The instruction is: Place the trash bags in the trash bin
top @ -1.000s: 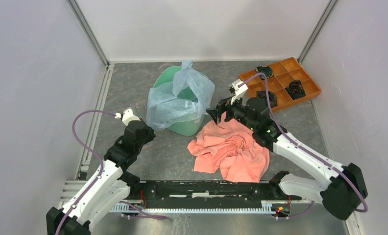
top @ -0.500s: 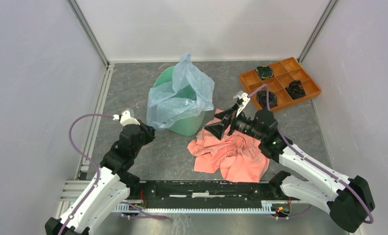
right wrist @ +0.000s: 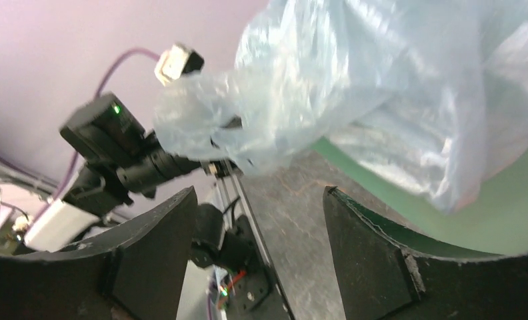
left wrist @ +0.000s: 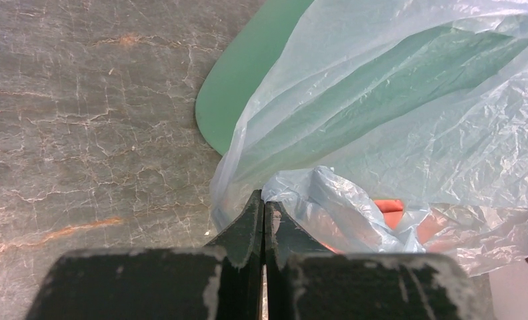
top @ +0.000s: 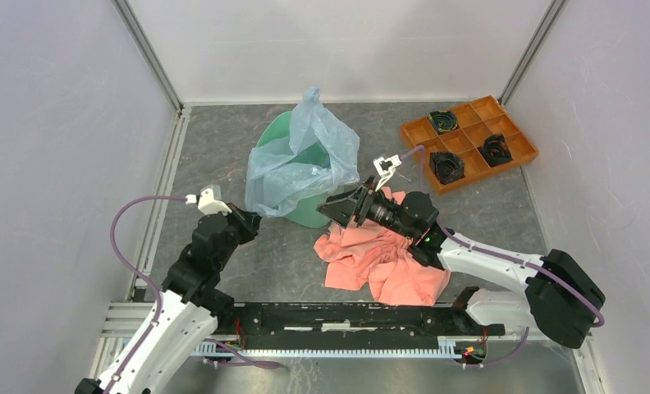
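Top view: the mint-green trash bin (top: 274,136) stands on the counter (top: 219,139) at upper centre. The trash bag (top: 305,160) is draped over its rim and down its near wall, one peak rising above the opening; most of the film is outside the bin.

Left hand (top: 246,222), below and left of the bin: in the left wrist view its fingers are pressed together at lower centre (left wrist: 262,200), pinching a fold of the bag's lower edge.

Right hand (top: 331,210), just below and right of the bin, over the pink cloth (top: 387,258): jaws spread wide, nothing between them, bag above them in its own view (right wrist: 260,200).

Orange tray (top: 472,134) lies at upper right, well apart.
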`<action>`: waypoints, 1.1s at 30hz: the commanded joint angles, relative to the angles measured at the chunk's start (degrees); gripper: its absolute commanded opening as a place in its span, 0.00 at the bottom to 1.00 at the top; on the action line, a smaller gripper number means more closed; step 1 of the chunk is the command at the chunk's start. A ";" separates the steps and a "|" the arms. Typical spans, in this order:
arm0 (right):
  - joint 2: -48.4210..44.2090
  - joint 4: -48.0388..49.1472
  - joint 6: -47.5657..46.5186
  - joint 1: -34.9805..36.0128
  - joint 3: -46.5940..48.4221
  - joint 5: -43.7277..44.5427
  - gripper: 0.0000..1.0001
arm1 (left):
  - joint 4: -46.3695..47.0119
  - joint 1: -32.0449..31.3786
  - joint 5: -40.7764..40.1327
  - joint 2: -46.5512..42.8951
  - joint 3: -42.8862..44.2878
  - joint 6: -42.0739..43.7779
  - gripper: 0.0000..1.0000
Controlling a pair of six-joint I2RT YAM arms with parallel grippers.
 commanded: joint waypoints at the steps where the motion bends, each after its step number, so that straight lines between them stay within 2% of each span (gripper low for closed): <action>1: 0.77 9.16 4.63 0.22 3.32 7.35 0.75 | 0.58 0.16 0.95 -1.10 1.53 1.79 0.02; 4: 1.30 5.53 5.36 0.21 4.94 11.09 0.71 | 1.59 0.16 1.42 -2.06 1.07 2.40 0.02; 6: 1.82 3.18 6.42 0.21 6.02 12.95 0.61 | 2.13 0.16 1.70 -2.77 0.52 2.44 0.02; 10: 2.87 2.36 7.33 0.19 7.45 13.59 0.48 | 2.30 0.16 1.88 -3.56 0.16 2.31 0.02; 12: 3.16 1.39 7.74 0.27 7.93 14.15 0.38 | 1.98 0.16 1.57 -3.69 0.16 2.35 0.02; 13: 3.25 0.86 8.04 0.30 8.02 14.47 0.29 | 1.93 0.16 1.45 -3.74 0.11 2.35 0.02; 17: 3.36 -0.99 7.94 0.31 7.68 14.04 0.09 | 2.02 0.16 1.46 -3.53 0.14 2.26 0.02; 22: 2.26 -3.19 5.97 0.29 5.22 10.19 0.01 | 1.62 0.16 1.02 -2.25 0.79 2.17 0.02; 29: -2.54 -2.60 3.05 0.41 0.43 4.84 0.00 | 0.47 0.15 -1.56 -2.16 1.40 2.40 0.02; 33: -4.36 -4.72 0.75 0.35 -1.46 6.24 0.00 | 0.50 0.16 -2.04 -2.01 1.07 2.06 0.02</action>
